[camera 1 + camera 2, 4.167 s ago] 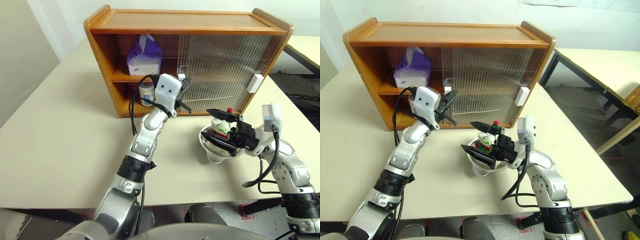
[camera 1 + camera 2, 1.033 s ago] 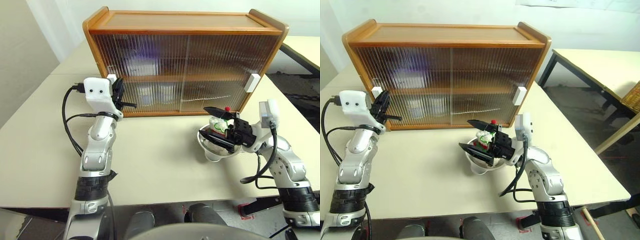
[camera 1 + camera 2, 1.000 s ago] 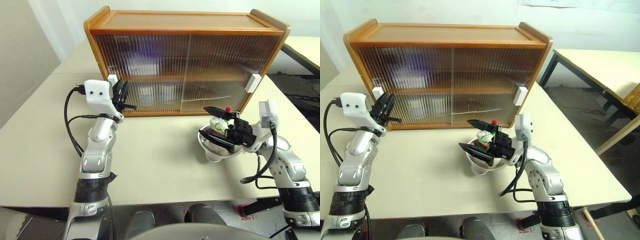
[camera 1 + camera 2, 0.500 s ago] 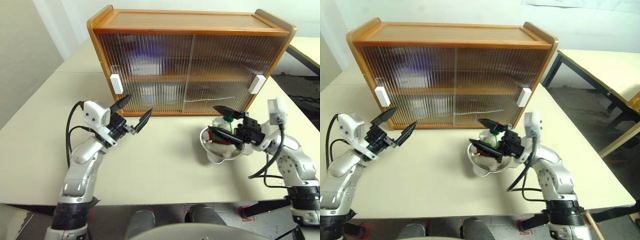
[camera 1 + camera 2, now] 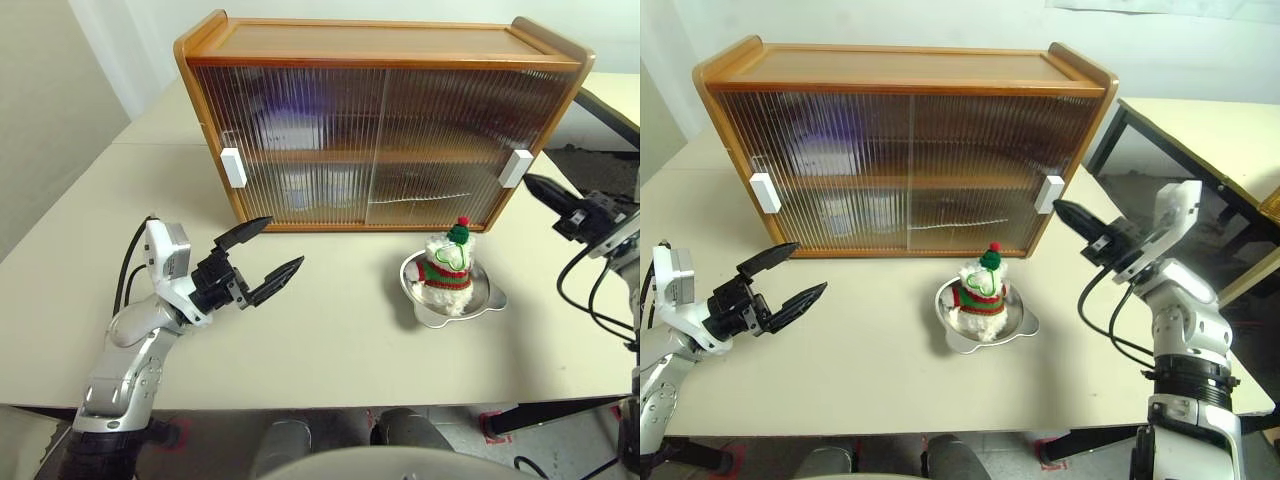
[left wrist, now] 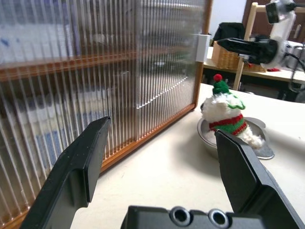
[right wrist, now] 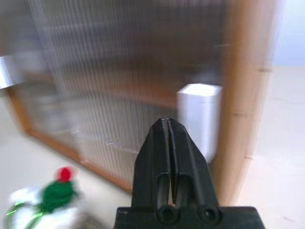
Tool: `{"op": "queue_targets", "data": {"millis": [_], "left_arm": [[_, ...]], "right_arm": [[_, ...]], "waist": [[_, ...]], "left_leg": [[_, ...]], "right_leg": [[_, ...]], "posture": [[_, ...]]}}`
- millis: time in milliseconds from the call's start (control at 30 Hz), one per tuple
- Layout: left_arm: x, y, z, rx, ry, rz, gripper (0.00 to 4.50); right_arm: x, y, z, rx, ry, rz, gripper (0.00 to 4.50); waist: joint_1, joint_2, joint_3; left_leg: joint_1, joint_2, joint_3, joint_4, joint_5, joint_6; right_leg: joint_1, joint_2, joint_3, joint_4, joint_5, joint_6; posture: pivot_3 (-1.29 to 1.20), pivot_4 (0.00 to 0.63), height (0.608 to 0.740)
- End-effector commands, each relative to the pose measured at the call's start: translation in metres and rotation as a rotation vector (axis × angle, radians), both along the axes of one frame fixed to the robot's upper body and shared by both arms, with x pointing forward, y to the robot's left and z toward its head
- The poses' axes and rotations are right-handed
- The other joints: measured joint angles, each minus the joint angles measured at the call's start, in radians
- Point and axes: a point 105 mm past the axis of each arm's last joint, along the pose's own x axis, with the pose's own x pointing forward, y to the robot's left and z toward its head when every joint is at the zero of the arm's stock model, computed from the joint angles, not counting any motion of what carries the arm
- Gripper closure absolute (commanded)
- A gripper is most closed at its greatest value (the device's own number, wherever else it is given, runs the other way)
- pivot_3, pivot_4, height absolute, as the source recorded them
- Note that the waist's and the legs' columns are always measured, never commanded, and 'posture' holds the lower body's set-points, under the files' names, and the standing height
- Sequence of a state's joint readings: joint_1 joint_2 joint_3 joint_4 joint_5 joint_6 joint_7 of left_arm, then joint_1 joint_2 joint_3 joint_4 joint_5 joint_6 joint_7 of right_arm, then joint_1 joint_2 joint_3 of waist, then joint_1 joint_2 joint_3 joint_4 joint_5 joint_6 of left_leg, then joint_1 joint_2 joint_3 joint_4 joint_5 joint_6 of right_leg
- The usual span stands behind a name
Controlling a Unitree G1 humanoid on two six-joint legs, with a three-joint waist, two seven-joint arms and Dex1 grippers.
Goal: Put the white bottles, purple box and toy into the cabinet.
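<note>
Left eye view shows the cabinet (image 5: 385, 115) standing at the back of the pale table (image 5: 330, 330), with both ribbed sliding doors drawn across its front. The left door's white handle (image 5: 232, 167) sits near the cabinet's left end and the right door's white handle (image 5: 517, 167) near its right end. Behind the ribbed panels, blurred shapes can be made out in the cabinet's left half: a purple tint on the upper shelf that may be the purple box (image 5: 290, 105), and pale forms on the lower shelf that may be the white bottles (image 5: 295, 190); neither can be told for certain. The toy (image 5: 447, 263) sits upright in a silver bowl (image 5: 455, 300) on the table, in front of the cabinet's right door and apart from it. The left gripper (image 5: 262, 258) hovers in front of the cabinet's left end, fingers spread wide and empty. The right gripper (image 5: 1080, 225) hangs just beside the cabinet's right end, near the right handle, fingers pressed together on nothing.
</note>
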State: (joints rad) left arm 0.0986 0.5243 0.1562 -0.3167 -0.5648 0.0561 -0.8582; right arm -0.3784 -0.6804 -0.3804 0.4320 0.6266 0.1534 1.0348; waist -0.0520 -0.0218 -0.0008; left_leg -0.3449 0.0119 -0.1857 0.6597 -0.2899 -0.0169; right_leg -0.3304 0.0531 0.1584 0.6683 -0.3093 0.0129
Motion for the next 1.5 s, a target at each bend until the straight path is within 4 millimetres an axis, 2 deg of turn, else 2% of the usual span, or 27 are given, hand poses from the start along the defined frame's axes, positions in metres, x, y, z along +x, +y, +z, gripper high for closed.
{"op": "queue_targets", "data": {"millis": [33,100,267,667,1033,1500], "left_arm": [[-0.001,-0.004,0.009,-0.023,-0.007,-0.009,0.0],[-0.001,-0.005,0.01,-0.029,-0.006,-0.01,0.0],[0.002,-0.01,0.023,-0.073,-0.054,-0.019,0.0],[0.004,-0.013,0.018,-0.081,-0.033,-0.021,0.0],[0.004,-0.011,0.014,-0.075,-0.033,-0.014,0.0],[0.004,-0.013,0.006,-0.074,-0.016,-0.024,0.0]], "right_arm": [[0.008,-0.018,0.008,0.023,-0.021,-0.121,4.46],[0.01,-0.022,0.008,0.021,-0.023,-0.151,4.46],[0.014,-0.01,0.004,0.019,-0.025,-0.158,4.46],[0.018,0.011,-0.008,-0.007,0.012,-0.145,4.46],[0.026,0.03,-0.006,-0.05,0.022,-0.111,4.46],[0.029,0.015,-0.012,-0.128,0.035,-0.196,4.46]], "waist": [[0.0,0.001,0.0],[0.0,0.001,0.0],[-0.001,0.001,0.0],[-0.004,0.002,0.0],[-0.012,0.004,0.001],[-0.012,0.008,0.004]], "left_leg": [[0.0,0.0,0.0,0.0,0.0,0.0],[0.0,0.0,0.0,0.0,0.0,0.0],[0.0,0.0,0.0,0.0,0.0,0.001],[0.0,0.0,0.0,0.001,0.0,0.002],[0.0,0.001,0.0,0.001,-0.001,0.002],[-0.001,0.002,0.0,0.0,-0.001,0.002]], "right_leg": [[0.0,0.0,0.0,0.0,0.0,0.0],[0.0,0.0,0.0,0.0,0.0,0.001],[0.0,0.0,0.0,0.0,0.001,0.002],[0.0,0.0,0.0,0.0,0.002,0.003],[0.0,0.0,0.001,0.0,0.002,0.003],[-0.001,0.0,0.001,-0.001,0.002,0.003]], "posture": [[-0.1,0.0,0.74],[-0.1,0.0,0.74],[-0.11,0.0,0.74],[-0.12,0.003,0.74],[-0.11,0.014,0.74],[-0.11,0.017,0.74]]}}
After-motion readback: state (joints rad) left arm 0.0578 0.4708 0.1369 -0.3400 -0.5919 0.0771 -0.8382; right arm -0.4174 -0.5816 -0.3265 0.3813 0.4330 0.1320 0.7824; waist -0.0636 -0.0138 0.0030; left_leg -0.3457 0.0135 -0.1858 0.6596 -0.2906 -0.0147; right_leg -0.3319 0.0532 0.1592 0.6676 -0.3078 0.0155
